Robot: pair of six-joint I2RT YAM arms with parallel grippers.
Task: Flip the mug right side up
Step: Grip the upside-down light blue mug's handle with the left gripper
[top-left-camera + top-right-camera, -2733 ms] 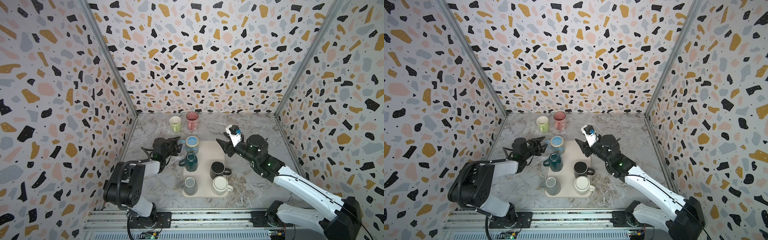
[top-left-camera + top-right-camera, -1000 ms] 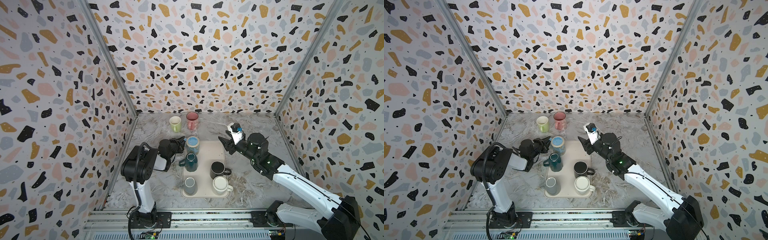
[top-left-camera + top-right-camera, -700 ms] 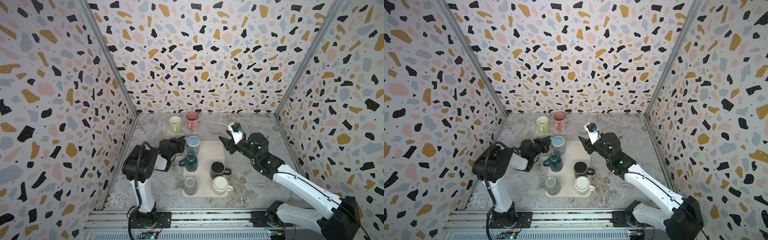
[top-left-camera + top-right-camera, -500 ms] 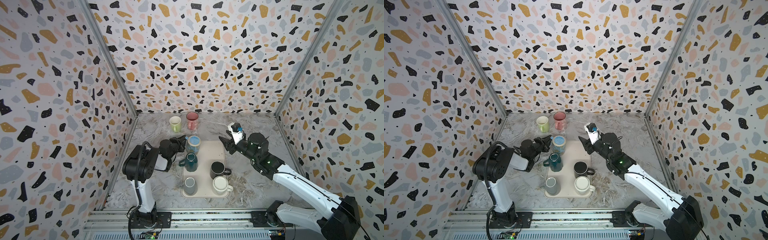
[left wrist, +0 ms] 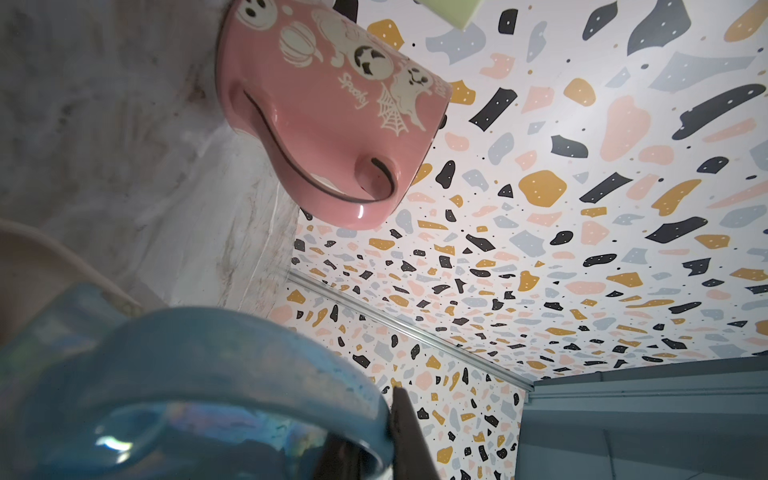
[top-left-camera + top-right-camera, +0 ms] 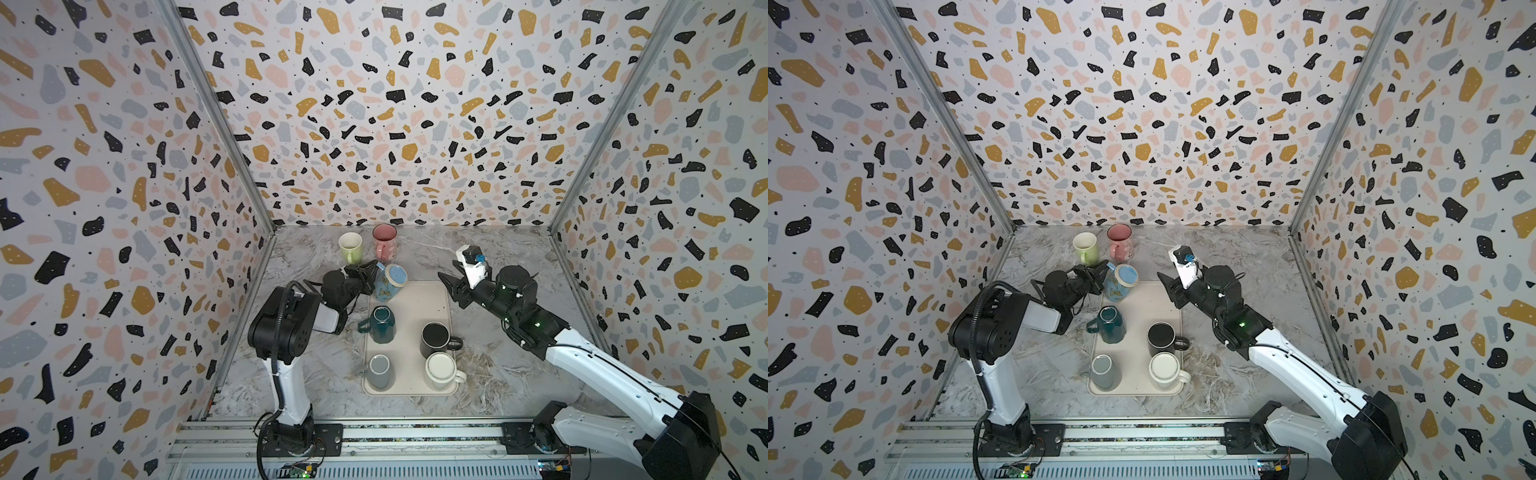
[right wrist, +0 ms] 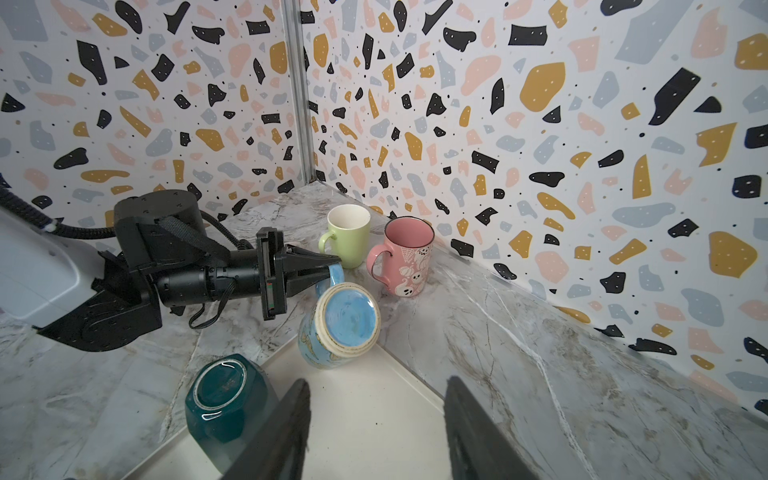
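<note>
A light blue mug (image 6: 390, 283) (image 6: 1121, 283) (image 7: 341, 325) leans at the far left corner of the cream tray (image 6: 428, 305), its base pointing up and toward the right arm, one edge of its rim on the tray. My left gripper (image 6: 372, 267) (image 6: 1104, 267) (image 7: 332, 266) is shut on the mug's handle (image 5: 199, 365), which fills the left wrist view; one finger (image 5: 409, 436) presses its outer side. My right gripper (image 6: 451, 289) (image 6: 1169, 291) (image 7: 378, 382) hovers open over the tray's far right part, holding nothing.
A green mug (image 6: 350, 246) and a pink mug (image 6: 384, 241) stand upright by the back wall, just behind the left gripper. On the tray a teal mug (image 6: 382, 325) and a grey mug (image 6: 379, 370) are upside down; a black mug (image 6: 435, 338) and a white mug (image 6: 440, 370) are too.
My left gripper has closed on the blue mug's handle and the mug has tipped from flat upside down to a lean. The right arm has stayed nearly still.
</note>
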